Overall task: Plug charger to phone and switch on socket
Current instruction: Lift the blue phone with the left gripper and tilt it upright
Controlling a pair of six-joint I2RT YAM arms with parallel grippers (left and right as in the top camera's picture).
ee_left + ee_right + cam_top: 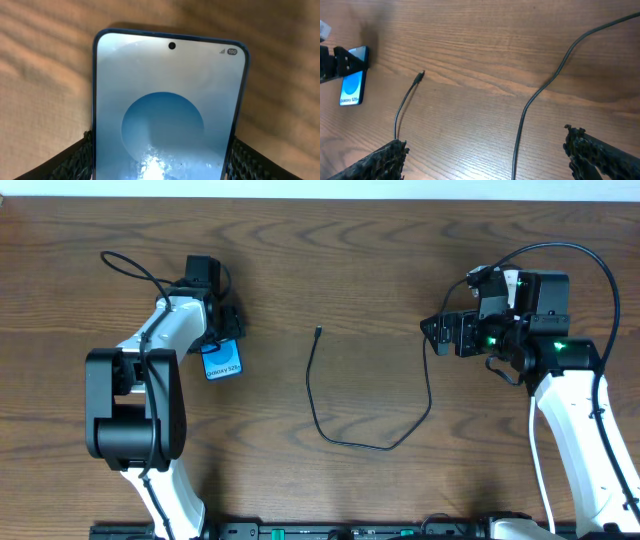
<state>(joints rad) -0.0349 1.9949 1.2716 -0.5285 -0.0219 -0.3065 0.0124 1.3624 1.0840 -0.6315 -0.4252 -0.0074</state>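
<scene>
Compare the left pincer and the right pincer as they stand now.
The left pincer is shut on the phone, fingers against its two long edges; the right pincer is open and holds nothing. The left pincer is far from the charger; the right pincer hangs over its cable. Both are dark and two-fingered.

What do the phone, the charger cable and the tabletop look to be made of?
Phone: glass front, glossy; a glare patch and soft reflections show. Its thin blue rim could be metal or plastic.
Charger: likely a rubber or plastic sheath, matte black, lying in loose curves.
Table: wood or wood-look laminate, brown with flowing grain, low sheen.
</scene>
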